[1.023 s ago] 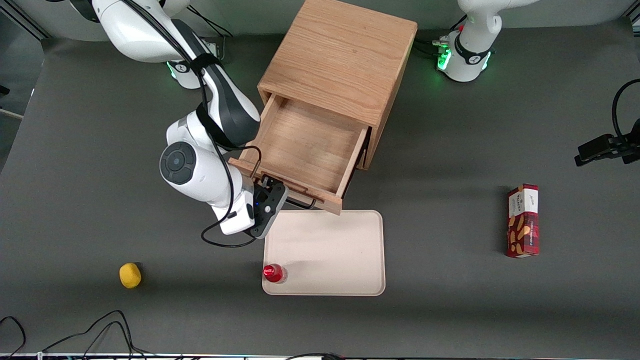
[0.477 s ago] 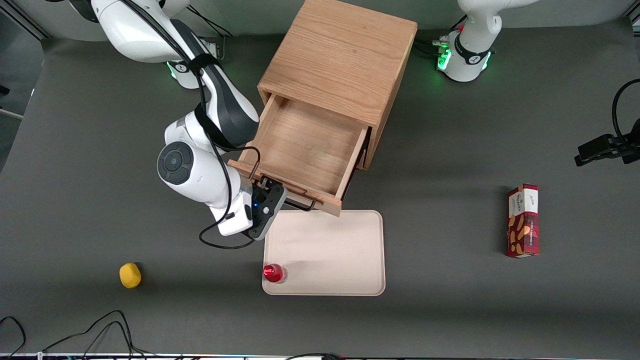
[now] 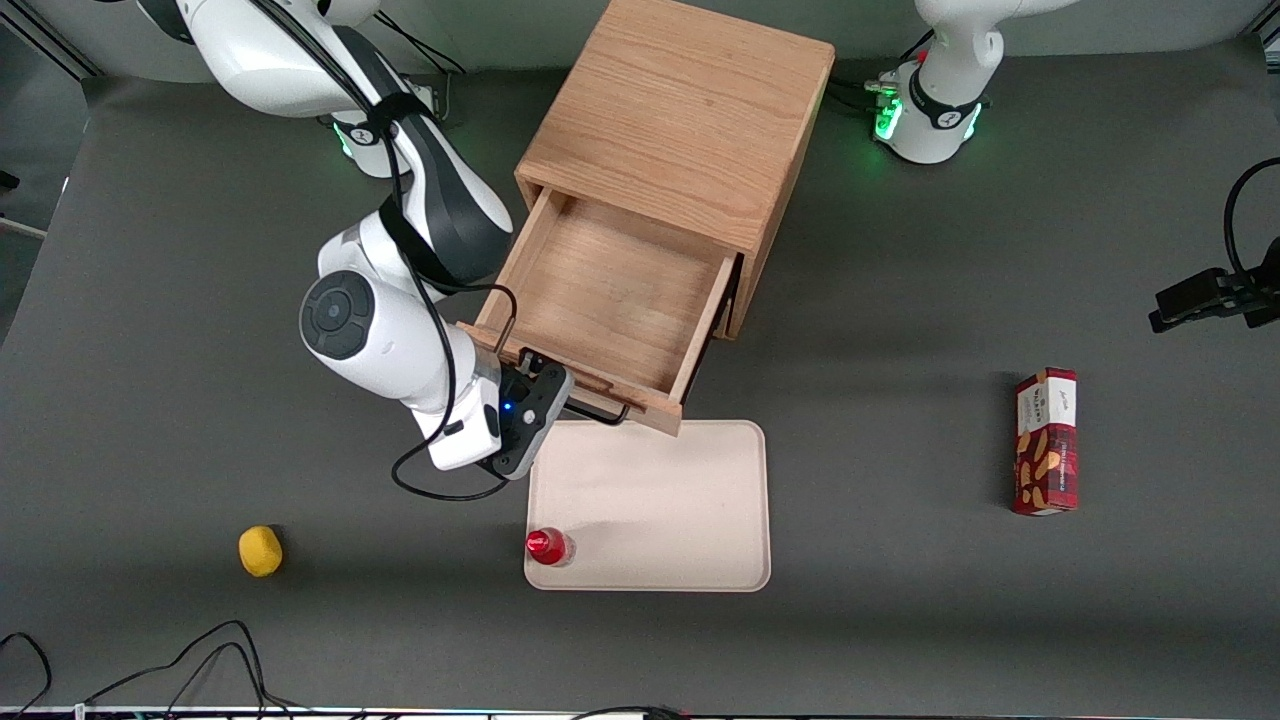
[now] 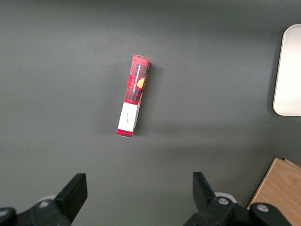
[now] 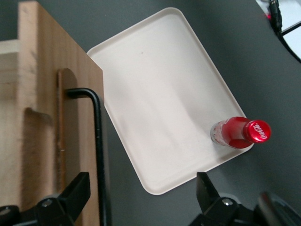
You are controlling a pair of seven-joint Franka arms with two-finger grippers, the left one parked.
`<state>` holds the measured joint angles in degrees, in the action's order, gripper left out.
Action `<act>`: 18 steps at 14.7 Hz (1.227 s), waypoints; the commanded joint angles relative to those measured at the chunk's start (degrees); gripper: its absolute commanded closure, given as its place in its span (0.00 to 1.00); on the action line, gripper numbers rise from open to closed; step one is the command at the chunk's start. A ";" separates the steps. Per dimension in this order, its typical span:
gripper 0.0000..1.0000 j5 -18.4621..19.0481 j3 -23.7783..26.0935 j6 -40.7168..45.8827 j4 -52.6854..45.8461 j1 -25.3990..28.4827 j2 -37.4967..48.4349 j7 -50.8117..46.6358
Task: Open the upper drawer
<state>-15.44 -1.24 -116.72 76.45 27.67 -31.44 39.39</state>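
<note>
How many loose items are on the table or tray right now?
3: a bottle on the tray, a yellow ball toward the working arm's end, a red box toward the parked arm's. The gripper, open, is at the drawer handle.

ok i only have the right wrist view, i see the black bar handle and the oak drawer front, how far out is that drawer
Observer: In the front view, the light oak upper drawer is pulled well out of the oak cabinet. Its wooden floor shows bare.
Operator: where's the gripper along it
Observer: The gripper sits at the working arm's end of the black bar handle, fingers open.
Operator: anything on the table i can't see
Observer: A small yellow object lies toward the working arm's end, and a red patterned box toward the parked arm's end.
</note>
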 commanded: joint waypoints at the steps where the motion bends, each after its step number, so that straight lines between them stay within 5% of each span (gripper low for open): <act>1: 0.00 -0.03 -1.04 2.28 -0.08 -0.16 4.88 -0.45; 9: 0.00 -0.81 -9.30 7.26 2.55 -6.91 16.75 -1.24; 15: 0.00 0.15 -8.60 26.16 4.67 -16.66 26.16 -25.55; 18: 0.00 6.89 -4.50 29.97 10.45 -21.05 31.95 -39.87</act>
<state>-12.75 -9.96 -87.03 80.47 9.18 -4.67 8.84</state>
